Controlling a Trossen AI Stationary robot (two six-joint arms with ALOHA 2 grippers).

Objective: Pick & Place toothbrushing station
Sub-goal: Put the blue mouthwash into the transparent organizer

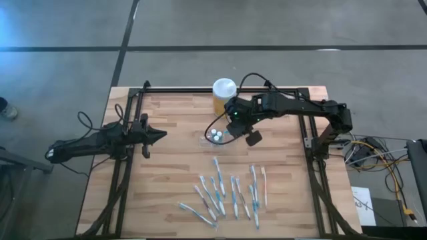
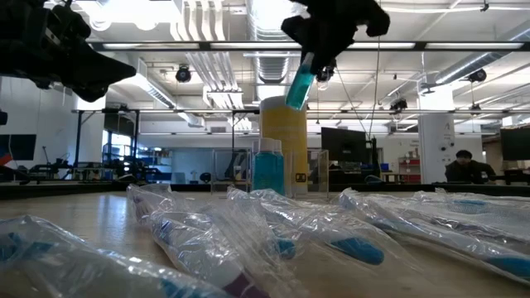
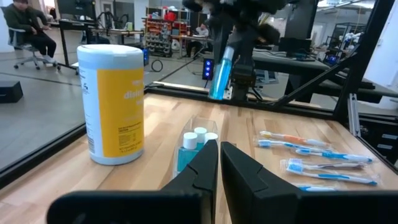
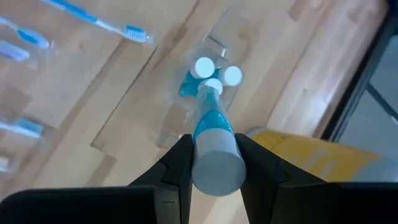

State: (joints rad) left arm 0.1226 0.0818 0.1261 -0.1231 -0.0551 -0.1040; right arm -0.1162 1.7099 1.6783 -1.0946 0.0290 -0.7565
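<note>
While the left gripper [image 1: 162, 135] waits with its dark fingers pressed together at nine o'clock on the pale wooden slatted table [image 1: 173, 180], the right gripper [image 1: 235, 123] hangs just past the table's centre toward twelve o'clock, its fingers clamped narrowly around a slim translucent blue tube with a white cap [image 4: 212, 146]. In the right wrist view the tube points down at a small clear plastic holder [image 4: 166, 118] that stands on the wood directly beneath it; three more white-capped round pieces [image 4: 204, 66] already sit upright in that holder, close together. In the low view the held tube [image 2: 300, 84] hangs tilted and clear of the holder, above it. Just beyond the holder, toward twelve o'clock, stands a tall yellow cylindrical jar with a white lid [image 1: 224, 93], close to the holder, though whether they touch cannot be told. About ten slim blue-and-white toothbrushes in clear plastic wrappers [image 1: 219, 190] lie scattered flat across the six o'clock part of the table, well apart from the holder, most of them lying roughly lengthwise from twelve to six. The left wrist view shows the jar [image 3: 112, 102], the holder with its capped pieces [image 3: 194, 144] and several toothbrushes [image 3: 317, 163] past the closed left fingers [image 3: 204, 171]. A seated person [image 2: 464, 166] shows far back in the room.
</note>
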